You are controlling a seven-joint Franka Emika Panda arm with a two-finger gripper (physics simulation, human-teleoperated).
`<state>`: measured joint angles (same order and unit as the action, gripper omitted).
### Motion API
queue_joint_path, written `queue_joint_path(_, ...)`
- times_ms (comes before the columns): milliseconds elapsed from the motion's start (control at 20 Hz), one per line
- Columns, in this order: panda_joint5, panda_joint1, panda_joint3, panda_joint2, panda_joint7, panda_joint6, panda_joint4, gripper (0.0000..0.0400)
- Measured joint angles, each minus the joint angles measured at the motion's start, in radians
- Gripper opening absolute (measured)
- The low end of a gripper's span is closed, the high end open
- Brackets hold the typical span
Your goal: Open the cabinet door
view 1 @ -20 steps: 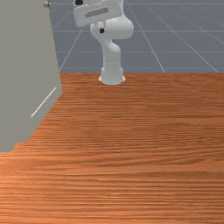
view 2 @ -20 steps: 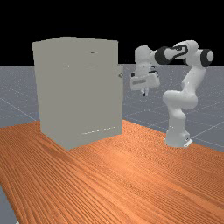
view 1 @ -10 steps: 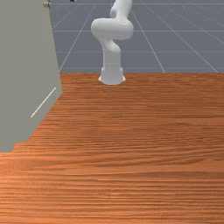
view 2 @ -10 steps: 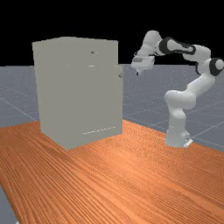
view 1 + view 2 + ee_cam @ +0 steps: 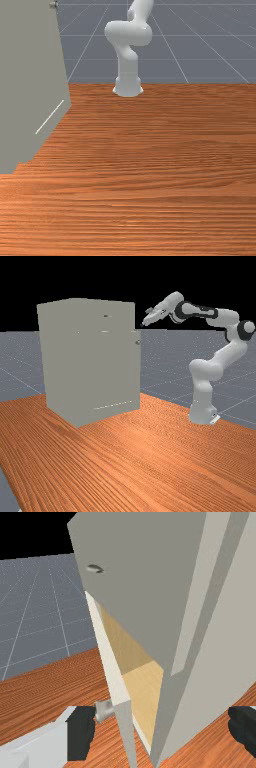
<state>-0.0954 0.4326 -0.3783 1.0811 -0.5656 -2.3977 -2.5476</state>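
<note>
The gripper point(image 5: 143, 324) is wide open, its two black fingers point(image 5: 80, 733) well apart. Against half a second ago in the far view, the hand has tipped over from pointing down: its fingertips now aim obliquely down toward the far view's left, higher and nearer the cabinet. In the wrist view, the lower door's round metal knob point(image 5: 104, 711) lies just beside one finger; the far view has it below the fingertips, apart from them.

The lower cabinet door point(image 5: 106, 654) stands ajar, pale wood interior point(image 5: 145, 687) visible behind it, and looks unmoved. Above it is the cabinet's upper front point(image 5: 140, 567), with its own knob point(image 5: 95, 568). The grey cabinet point(image 5: 85, 366) stands on the wooden table point(image 5: 150, 456). Farther back from the hand, the arm point(image 5: 227, 358) rises from its base point(image 5: 202, 413), leans to the far view's right, then folds back with its forearm nearly level.
</note>
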Motion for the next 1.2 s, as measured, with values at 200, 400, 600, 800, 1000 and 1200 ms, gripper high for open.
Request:
queue_joint_path(200, -0.006, -0.030, 0.006, -0.045, -0.002, -0.213, -0.106, 0.0399)
queue_joint_path(400, -0.009, -0.055, 0.026, -0.110, -0.022, -0.377, -0.182, 0.0400)
queue_joint_path(600, -0.012, -0.059, 0.040, -0.082, -0.039, -0.432, -0.240, 0.0400)
queue_joint_path(800, -0.010, -0.053, 0.150, -0.037, -0.131, -0.422, -0.305, 0.0400)
queue_joint_path(1000, -0.004, -0.058, 0.309, -0.013, -0.248, -0.408, -0.329, 0.0400)
queue_joint_path(1200, 0.001, -0.085, 0.475, -0.023, -0.371, -0.415, -0.340, 0.0400)
